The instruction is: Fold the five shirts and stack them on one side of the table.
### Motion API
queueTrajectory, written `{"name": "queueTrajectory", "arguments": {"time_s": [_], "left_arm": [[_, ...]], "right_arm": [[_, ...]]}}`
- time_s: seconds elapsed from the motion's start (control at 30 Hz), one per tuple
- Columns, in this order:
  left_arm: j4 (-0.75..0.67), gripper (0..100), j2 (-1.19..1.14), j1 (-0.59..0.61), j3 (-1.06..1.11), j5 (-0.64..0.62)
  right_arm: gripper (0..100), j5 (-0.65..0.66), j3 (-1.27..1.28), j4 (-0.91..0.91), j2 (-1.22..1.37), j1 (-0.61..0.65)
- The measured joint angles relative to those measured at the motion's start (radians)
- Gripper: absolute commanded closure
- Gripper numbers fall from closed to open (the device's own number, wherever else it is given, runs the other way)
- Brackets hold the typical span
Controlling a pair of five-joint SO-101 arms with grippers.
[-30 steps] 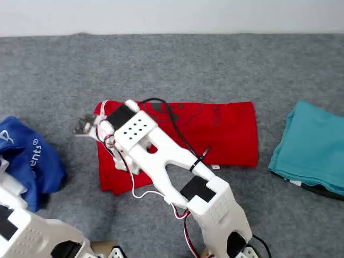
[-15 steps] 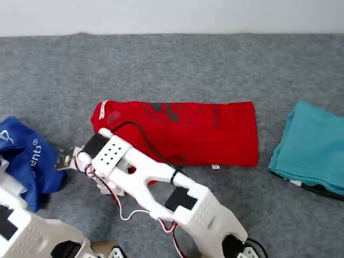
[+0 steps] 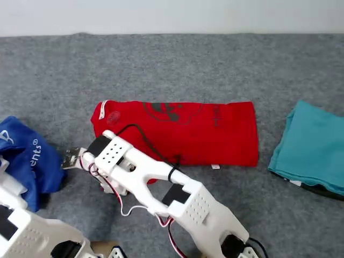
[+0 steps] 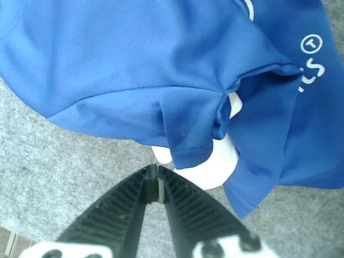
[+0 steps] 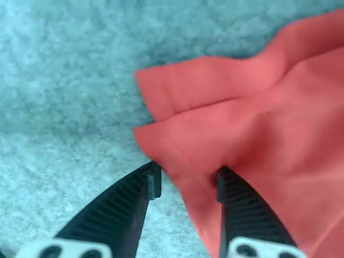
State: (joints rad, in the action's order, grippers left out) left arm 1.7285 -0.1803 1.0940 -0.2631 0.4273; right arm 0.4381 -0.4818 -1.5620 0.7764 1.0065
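A red shirt (image 3: 183, 131) lies flat mid-table, folded into a long band. My right gripper (image 3: 71, 158) is low at its front-left corner. In the right wrist view the right gripper (image 5: 188, 180) is open, its fingers (image 5: 153, 185) straddling a fold of the red shirt (image 5: 258, 150). A crumpled blue shirt (image 3: 27, 156) sits at the left edge. My left gripper (image 4: 157, 185) hangs shut and holding nothing just above the blue shirt (image 4: 161, 70). A folded teal shirt (image 3: 314, 145) rests at the right edge on a dark garment (image 3: 322, 189).
Grey carpet-like cloth (image 3: 172, 64) covers the table, with bare room behind the red shirt. The right arm's white body (image 3: 161, 180) lies across the red shirt's front-left part. A white object (image 4: 212, 164) pokes out under the blue shirt's hem.
The right arm has swung from the red shirt's far-left corner toward the front and left, down to its near-left corner. The left arm and the other shirts have stayed put.
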Motion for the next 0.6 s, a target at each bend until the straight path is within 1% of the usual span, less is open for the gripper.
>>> {"name": "queueTrajectory", "arguments": {"time_s": [0.03, 0.07, 0.1, 0.17, 0.37, 0.5, 0.6], "left_arm": [[-0.003, 99, 0.000, 0.000, 0.000, 0.000], [-0.005, 99, 0.000, 0.000, 0.000, 0.000], [-0.005, 99, 0.000, 0.000, 0.002, 0.000], [-0.006, 99, 0.000, 0.000, 0.002, 0.000], [-0.006, 99, 0.000, 0.000, 0.003, 0.000], [-0.006, 99, 0.000, 0.000, 0.003, 0.000], [-0.011, 99, 0.000, 0.000, 0.003, 0.000]], "right_arm": [[98.8, 0.005, -0.006, 0.006, 0.000, -0.009], [99.2, 0.018, -0.011, 0.011, 0.000, -0.023], [97.8, 0.029, -0.014, 0.015, 0.002, -0.034], [99.1, 0.051, -0.014, 0.021, 0.003, -0.046], [98.8, 0.063, -0.014, 0.018, 0.000, -0.051], [98.8, 0.083, 0.005, 0.011, -0.035, -0.064], [98.8, 0.107, 0.005, 0.011, -0.086, -0.098]]}}
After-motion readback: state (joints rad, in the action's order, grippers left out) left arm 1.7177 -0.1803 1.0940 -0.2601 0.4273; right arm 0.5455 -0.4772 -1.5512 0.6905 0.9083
